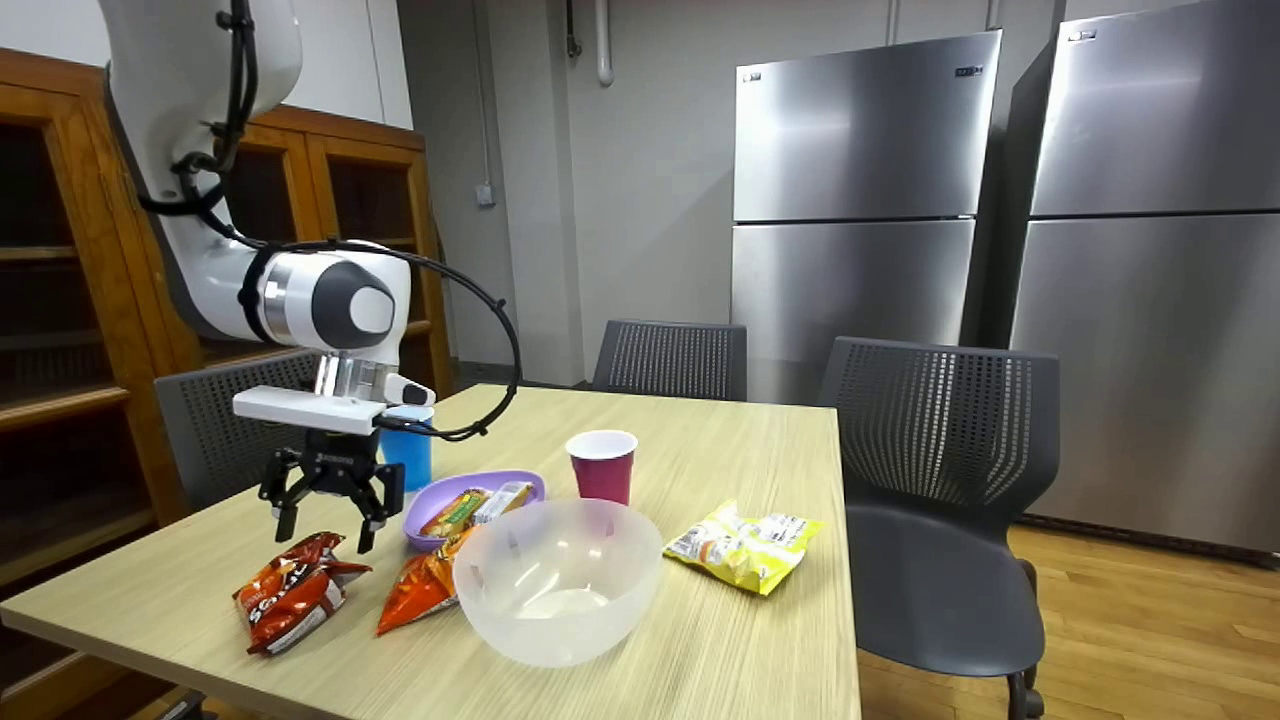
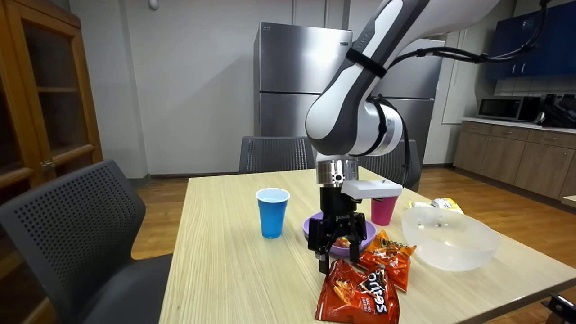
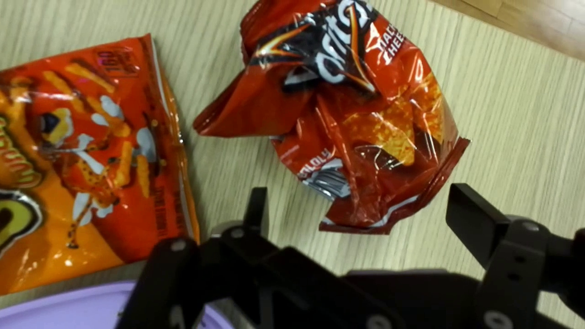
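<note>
The gripper (image 3: 358, 205) is being held with empty jaws wide apart, the Doritos Nacho Cheese bag (image 3: 352, 109) being seen at twelve o'clock in the wrist view, presumably light, slippery, crushable, best pinched by its five-o'clock seal (image 3: 397, 212)

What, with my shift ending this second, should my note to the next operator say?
Gripper: open, holding nothing, hanging at one end of the Doritos bag.
Things: the Doritos bag lies crumpled on the table; the Cheetos bag lies beside it, apart. The purple bowl holds wrapped snack bars; the frosted bowl stands next to the Cheetos bag.
Done: the gripper is close to the Doritos bag, jaws apart.
Left: the Doritos bag is not yet gripped.
</note>
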Action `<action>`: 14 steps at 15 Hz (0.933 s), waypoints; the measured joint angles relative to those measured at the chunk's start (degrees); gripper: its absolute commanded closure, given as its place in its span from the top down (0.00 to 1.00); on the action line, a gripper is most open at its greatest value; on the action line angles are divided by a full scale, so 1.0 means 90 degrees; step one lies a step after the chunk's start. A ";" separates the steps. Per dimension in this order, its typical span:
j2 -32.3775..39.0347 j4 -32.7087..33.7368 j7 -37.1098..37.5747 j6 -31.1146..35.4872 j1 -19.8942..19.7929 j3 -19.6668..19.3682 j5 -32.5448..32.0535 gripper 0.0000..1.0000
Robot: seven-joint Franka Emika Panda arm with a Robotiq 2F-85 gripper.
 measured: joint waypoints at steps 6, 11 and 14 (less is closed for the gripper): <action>0.0056 -0.0006 -0.0135 0.0037 0.0000 0.0009 0.0000 0.56; 0.0057 -0.0007 -0.0169 0.0078 0.0000 0.0035 0.0000 0.18; 0.0059 -0.0008 -0.0174 0.0095 0.0000 0.0060 0.0000 0.00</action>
